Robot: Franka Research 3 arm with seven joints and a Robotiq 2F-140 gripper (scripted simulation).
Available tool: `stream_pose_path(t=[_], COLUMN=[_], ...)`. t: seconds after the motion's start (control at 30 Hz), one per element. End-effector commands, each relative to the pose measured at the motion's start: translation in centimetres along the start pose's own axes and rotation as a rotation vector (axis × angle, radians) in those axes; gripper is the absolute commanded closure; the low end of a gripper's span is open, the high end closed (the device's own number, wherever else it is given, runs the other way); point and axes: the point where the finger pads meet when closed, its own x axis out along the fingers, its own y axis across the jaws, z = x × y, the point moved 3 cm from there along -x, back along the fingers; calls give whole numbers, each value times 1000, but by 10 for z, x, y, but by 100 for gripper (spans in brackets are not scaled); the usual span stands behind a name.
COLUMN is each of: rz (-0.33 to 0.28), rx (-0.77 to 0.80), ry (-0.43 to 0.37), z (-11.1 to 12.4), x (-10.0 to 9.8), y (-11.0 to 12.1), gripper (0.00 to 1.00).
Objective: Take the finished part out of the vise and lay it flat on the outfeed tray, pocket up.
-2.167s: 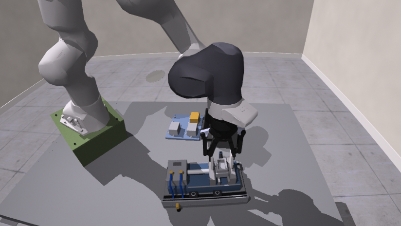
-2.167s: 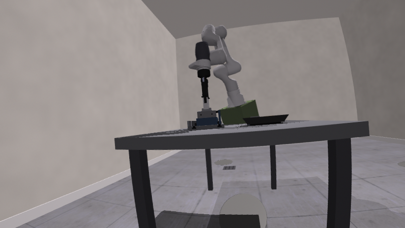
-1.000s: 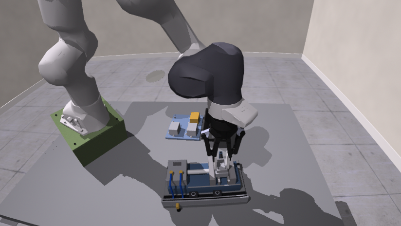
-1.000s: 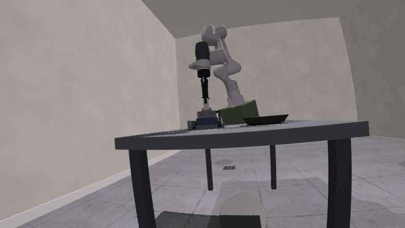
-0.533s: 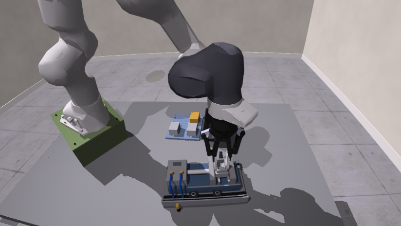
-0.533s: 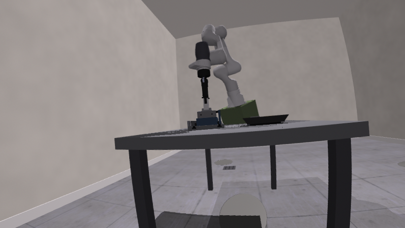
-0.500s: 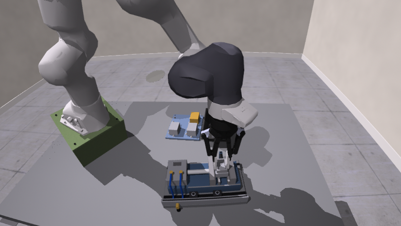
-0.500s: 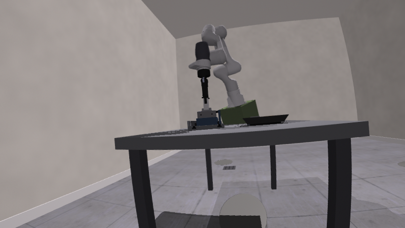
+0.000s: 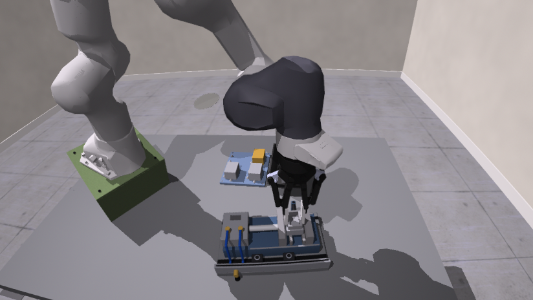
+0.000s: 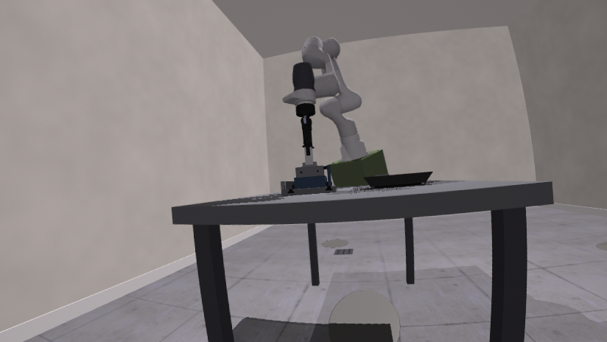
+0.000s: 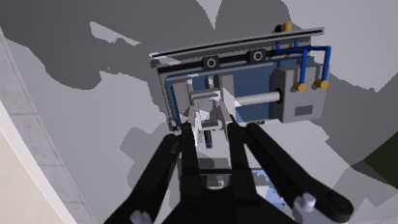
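Gripping: the gripper (image 9: pixel 295 208) stands upright over the vise (image 9: pixel 271 238), its black fingers pinching the finished part (image 9: pixel 294 220), a pale grey block at the right-hand end of the vise bed.

Part, position: held between the fingertips but still seated between the vise jaws, not yet raised. The wrist view shows light faces and a dark recess between the fingertips, likely the pocket, though the orientation is hard to read.

Vise: blue bed on a grey base plate, with a grey cylinder block (image 9: pixel 234 223), a horizontal rod and two blue hoses (image 9: pixel 240 244) at the left end. The straight-down approach suits a part seated between jaws, since only its top stands free to be grasped.

Tray: a dark shallow dish (image 10: pixel 399 178) on the table (image 10: pixel 361 203), seen from the exterior camera and partly in the top view, just behind the vise and far from the green arm base (image 9: pixel 127 193).

Other stock: a blue board (image 9: pixel 244 169) bearing two grey blocks and a yellow one, just behind the vise.

Step judged: lifting out; carrying, laying flat pocket up and releasing remain. Risk judged: the part catching on a vise jaw if raised askew.
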Motion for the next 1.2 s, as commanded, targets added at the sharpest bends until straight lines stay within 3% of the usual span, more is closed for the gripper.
stream_pose_path(t=[0.0, 0.73, 1.17], rz=[-2, -2, -2], rx=[-3, -3, -3], ry=[0, 0, 0], z=[-1, -1, -1], x=[0, -1, -12], y=[0, 0, 0], gripper=[100, 100, 100])
